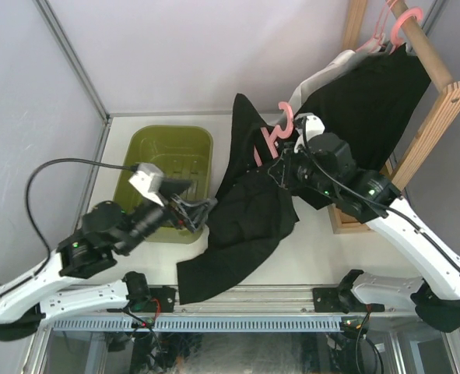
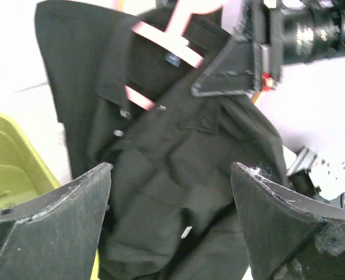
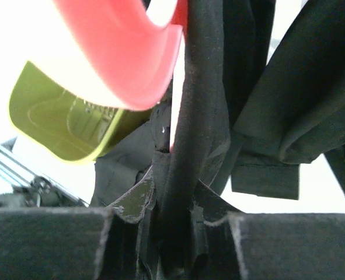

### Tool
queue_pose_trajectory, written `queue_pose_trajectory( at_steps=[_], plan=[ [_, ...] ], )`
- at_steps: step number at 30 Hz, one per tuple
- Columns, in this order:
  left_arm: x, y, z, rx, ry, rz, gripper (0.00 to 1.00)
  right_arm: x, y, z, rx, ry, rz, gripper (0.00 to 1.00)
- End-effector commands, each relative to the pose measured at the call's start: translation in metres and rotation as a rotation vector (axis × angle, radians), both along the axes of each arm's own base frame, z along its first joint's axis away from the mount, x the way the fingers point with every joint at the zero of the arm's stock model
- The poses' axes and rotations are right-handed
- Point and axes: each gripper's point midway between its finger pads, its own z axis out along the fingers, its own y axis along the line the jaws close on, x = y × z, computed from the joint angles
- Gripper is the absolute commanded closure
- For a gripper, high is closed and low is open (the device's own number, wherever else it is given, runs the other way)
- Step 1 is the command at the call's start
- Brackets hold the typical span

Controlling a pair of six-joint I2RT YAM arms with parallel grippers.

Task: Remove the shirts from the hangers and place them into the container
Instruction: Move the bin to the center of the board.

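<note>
The black shirt (image 1: 249, 210) is draped along the right wall of the container (image 1: 159, 140) — clamped at a fold by the right gripper (image 3: 172, 245); the left gripper (image 2: 172, 175), nearer the container, is held apart.

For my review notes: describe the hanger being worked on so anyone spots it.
Find the wooden rack at right. Left of it a black shirt drapes onto the table. Its pink hanger is off the pole, unlike the others.
</note>
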Motion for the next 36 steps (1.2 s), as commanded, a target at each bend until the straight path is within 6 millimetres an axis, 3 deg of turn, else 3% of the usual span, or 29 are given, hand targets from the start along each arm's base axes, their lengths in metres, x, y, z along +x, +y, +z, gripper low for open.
queue_pose_trajectory(
  at_steps=[1,3,5,8,10,12,14,16,20,23,30,32,36],
  plan=[
    [0.002,0.024,0.009,-0.030,0.078,-0.017,0.13,-0.029,-0.011,0.078,-0.057,-0.316,0.290,1.00],
    [0.018,0.036,-0.008,0.008,0.146,0.069,0.13,-0.053,-0.017,0.116,-0.055,-0.441,0.404,1.00],
    [0.024,0.035,-0.026,0.021,0.221,0.063,0.15,-0.071,-0.029,0.152,-0.059,-0.544,0.441,1.00],
    [0.023,0.026,-0.045,0.009,0.306,0.010,0.15,-0.096,-0.041,0.183,-0.103,-0.659,0.541,1.00],
    [0.017,0.016,-0.057,0.022,0.349,-0.048,0.15,-0.105,-0.044,0.178,-0.156,-0.669,0.606,1.00],
    [0.013,0.009,-0.069,0.049,0.392,-0.090,0.16,-0.103,-0.047,0.156,-0.228,-0.614,0.630,1.00],
    [0.010,0.004,-0.079,0.064,0.431,-0.114,0.16,-0.088,-0.054,0.128,-0.311,-0.532,0.579,1.00],
    [0.002,-0.006,-0.086,0.067,0.459,-0.180,0.17,-0.068,-0.067,0.115,-0.347,-0.504,0.437,1.00],
    [-0.005,-0.022,-0.112,0.086,0.559,-0.251,0.17,-0.049,-0.095,0.124,-0.323,-0.565,0.190,1.00],
    [-0.001,-0.028,-0.145,0.149,0.655,-0.239,0.18,-0.049,-0.107,0.130,-0.310,-0.580,0.132,1.00],
    [0.012,-0.013,-0.211,0.316,0.797,-0.080,0.21,-0.053,-0.116,0.131,-0.333,-0.583,0.117,1.00],
    [0.022,0.005,-0.226,0.385,0.806,0.043,0.24,-0.054,-0.115,0.132,-0.324,-0.586,0.121,1.00],
    [0.050,0.049,-0.234,0.486,0.770,0.293,0.25,-0.060,-0.105,0.130,-0.296,-0.578,0.180,1.00]
  ],
)
